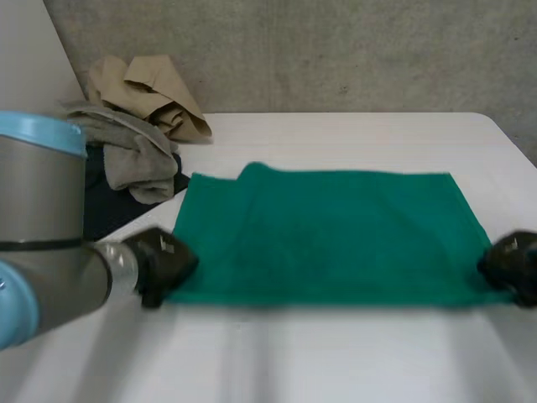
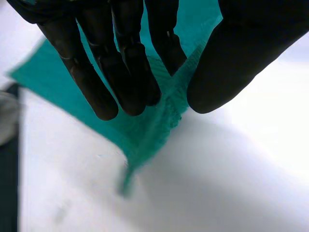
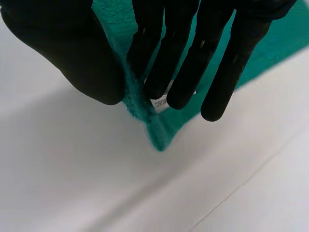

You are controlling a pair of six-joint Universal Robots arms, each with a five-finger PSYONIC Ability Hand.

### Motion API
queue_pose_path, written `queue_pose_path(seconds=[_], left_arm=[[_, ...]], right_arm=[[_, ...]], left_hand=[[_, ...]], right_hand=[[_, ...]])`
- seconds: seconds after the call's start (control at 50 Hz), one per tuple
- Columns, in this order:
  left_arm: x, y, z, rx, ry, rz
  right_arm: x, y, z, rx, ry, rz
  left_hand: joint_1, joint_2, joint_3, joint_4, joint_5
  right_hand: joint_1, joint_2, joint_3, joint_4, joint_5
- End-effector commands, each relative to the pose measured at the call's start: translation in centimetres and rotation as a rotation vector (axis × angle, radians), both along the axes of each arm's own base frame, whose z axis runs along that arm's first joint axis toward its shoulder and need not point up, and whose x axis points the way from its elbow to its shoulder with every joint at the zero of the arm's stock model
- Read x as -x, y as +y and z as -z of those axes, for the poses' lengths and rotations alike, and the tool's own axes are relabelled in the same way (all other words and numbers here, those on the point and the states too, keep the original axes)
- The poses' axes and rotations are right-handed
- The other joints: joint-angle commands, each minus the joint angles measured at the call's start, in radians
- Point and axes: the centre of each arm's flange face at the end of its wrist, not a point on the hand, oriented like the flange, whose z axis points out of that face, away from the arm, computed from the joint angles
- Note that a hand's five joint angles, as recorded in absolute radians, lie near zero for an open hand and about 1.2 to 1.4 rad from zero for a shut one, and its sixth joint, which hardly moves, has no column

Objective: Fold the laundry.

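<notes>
A green towel (image 1: 336, 239) lies spread out on the white tabletop (image 1: 336, 361). It is wider than it is deep and mostly flat, with a soft hump along its far edge close to the far left corner. The left hand (image 1: 164, 264) is at the towel's near left corner and the right hand (image 1: 513, 267) at its near right corner, so the towel stretches between the two. The left arm (image 1: 42, 252), grey with a light-blue cap, reaches in beside the towel's left edge.

In the left wrist view, the left hand's fingers (image 2: 120, 72) lie fairly straight on one face of the towel's corner and its thumb (image 2: 227, 67) presses on the other face, pinching the cloth between them. The tip of the corner hangs free just past the fingertips. It looks lifted a little off the tabletop, though the blur there makes that hard to be sure of.

In the right wrist view, the right hand grips its corner the same way, with the cloth bunched between the thumb (image 3: 72, 53) and the straight fingers (image 3: 193, 63). A small white label (image 3: 159, 103) on the towel peeks out at the fingertips, and the tip of the corner points down beyond them.

A pile of other laundry sits past the towel's far left corner. A tan cloth (image 1: 151, 92) is farthest back, a grey towel (image 1: 126, 155) is draped in front of it, and a dark cloth (image 1: 109, 206) under that reaches just beside the green towel's left edge. A grey wall (image 1: 336, 50) stands behind the towel's far edge.
</notes>
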Motion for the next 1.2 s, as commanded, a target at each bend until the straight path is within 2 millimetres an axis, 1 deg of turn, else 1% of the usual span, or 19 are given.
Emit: queue_pose_path(seconds=[0.02, 0.2, 0.28, 0.34, 0.36, 0.42, 0.44, 0.48, 0.5, 0.52, 0.6, 0.68, 0.8, 0.88, 0.96, 0.98, 1.04, 1.12, 1.2], left_arm=[[0.3, -0.4, 0.8, 0.025, -0.072, 0.071], [3.9, -7.9, -0.6, 0.247, 0.096, -0.007], [6.0, -12.5, -1.1, 0.403, 0.193, -0.035], [6.9, -14.8, -1.7, 0.497, 0.236, -0.042], [7.4, -16.3, -2.8, 0.576, 0.276, -0.055], [7.8, -18.2, -6.1, 0.732, 0.338, -0.085], [7.6, -19.1, -9.1, 0.845, 0.391, -0.121], [7.4, -19.3, -12.4, 0.951, 0.457, -0.144], [7.4, -19.3, -13.9, 0.996, 0.490, -0.153], [7.1, -19.0, -16.8, 1.078, 0.563, -0.161], [6.3, -17.8, -22.1, 1.192, 0.739, -0.166], [6.1, -17.1, -23.9, 1.197, 0.843, -0.141], [6.0, -18.1, -21.5, 1.112, 0.835, -0.149], [5.8, -19.0, -18.9, 1.049, 0.801, -0.172], [5.7, -19.9, -16.1, 1.000, 0.773, -0.183], [5.6, -20.2, -14.6, 0.971, 0.760, -0.188], [5.6, -20.4, -12.2, 0.914, 0.738, -0.193], [6.0, -19.3, -7.0, 0.760, 0.670, -0.174], [5.8, -17.6, -3.8, 0.639, 0.611, -0.163]], right_arm=[[0.5, -0.6, 0.4, 0.039, 0.038, -0.039], [-1.1, -5.3, 0.1, 0.219, -0.103, 0.075], [-2.7, -8.7, 0.1, 0.362, -0.190, 0.103], [-3.5, -10.7, -0.1, 0.458, -0.228, 0.119], [-3.9, -12.2, -1.1, 0.547, -0.249, 0.134], [-4.4, -14.5, -3.9, 0.724, -0.283, 0.173], [-4.5, -15.8, -6.5, 0.856, -0.321, 0.205], [-4.6, -16.6, -9.4, 0.985, -0.375, 0.229], [-4.7, -16.9, -10.9, 1.049, -0.412, 0.238], [-4.9, -17.1, -13.4, 1.150, -0.495, 0.245], [-5.2, -16.4, -19.3, 1.364, -0.714, 0.205], [-5.3, -15.8, -21.6, 1.448, -0.835, 0.169], [-5.6, -16.0, -20.4, 1.407, -0.821, 0.162], [-6.1, -16.3, -18.5, 1.335, -0.793, 0.163], [-6.6, -16.6, -15.1, 1.216, -0.734, 0.169], [-6.8, -16.6, -13.2, 1.155, -0.705, 0.174], [-6.9, -16.5, -10.2, 1.056, -0.659, 0.176], [-6.7, -15.5, -4.4, 0.871, -0.553, 0.189], [-5.8, -13.7, -1.1, 0.739, -0.452, 0.204]], left_hand=[[0.226, 0.198, 0.204, 0.195, 0.234], [0.226, 0.198, 0.204, 0.195, 0.234], [0.226, 0.198, 0.204, 0.195, 0.234], [0.226, 0.198, 0.204, 0.195, 0.234], [0.226, 0.198, 0.204, 0.195, 0.234], [0.226, 0.198, 0.204, 0.195, 0.234], [0.226, 0.198, 0.204, 0.195, 0.234], [0.226, 0.198, 0.204, 0.195, 0.234], [0.226, 0.198, 0.204, 0.195, 0.234], [0.226, 0.198, 0.204, 0.195, 0.234], [0.226, 0.198, 0.204, 0.195, 0.234], [0.226, 0.198, 0.204, 0.195, 0.234], [0.226, 0.198, 0.204, 0.195, 0.234], [0.226, 0.198, 0.204, 0.195, 0.234], [0.226, 0.198, 0.204, 0.195, 0.234], [0.226, 0.198, 0.204, 0.195, 0.234], [0.226, 0.198, 0.204, 0.195, 0.234], [0.226, 0.198, 0.204, 0.195, 0.234], [0.226, 0.198, 0.204, 0.195, 0.234]], right_hand=[[0.250, 0.214, 0.212, 0.203, 0.225], [0.250, 0.214, 0.212, 0.203, 0.225], [0.250, 0.214, 0.212, 0.203, 0.225], [0.250, 0.214, 0.212, 0.203, 0.225], [0.250, 0.214, 0.212, 0.203, 0.225], [0.250, 0.214, 0.212, 0.203, 0.225], [0.250, 0.214, 0.212, 0.203, 0.225], [0.250, 0.214, 0.212, 0.203, 0.225], [0.250, 0.214, 0.212, 0.203, 0.225], [0.250, 0.214, 0.212, 0.203, 0.225], [0.250, 0.214, 0.212, 0.203, 0.225], [0.250, 0.214, 0.212, 0.203, 0.225], [0.250, 0.214, 0.212, 0.203, 0.225], [0.250, 0.214, 0.212, 0.203, 0.225], [0.250, 0.214, 0.212, 0.203, 0.225], [0.250, 0.214, 0.212, 0.203, 0.225], [0.250, 0.214, 0.212, 0.203, 0.225], [0.250, 0.214, 0.212, 0.203, 0.225], [0.250, 0.214, 0.212, 0.203, 0.225]])
